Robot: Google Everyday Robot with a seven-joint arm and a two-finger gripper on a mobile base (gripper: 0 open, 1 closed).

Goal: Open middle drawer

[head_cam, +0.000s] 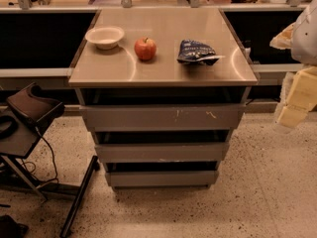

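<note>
Gripper (295,103) - pale, hanging at the right edge, level with the top front (161,117) and clear of the cabinet; whether it is open or closed, cannot tell. Middle drawer (161,151) sits between that scratched top front and the short bottom front (161,178), well apart from it. On the cabinet top (163,73) - bowl (104,36), apple (145,48), blue bag (196,51), in a row.

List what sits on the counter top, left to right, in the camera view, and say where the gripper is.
bowl → apple → blue snack bag. The gripper is further right, at the picture's right edge, beside the cabinet and clear of the middle drawer.
</note>
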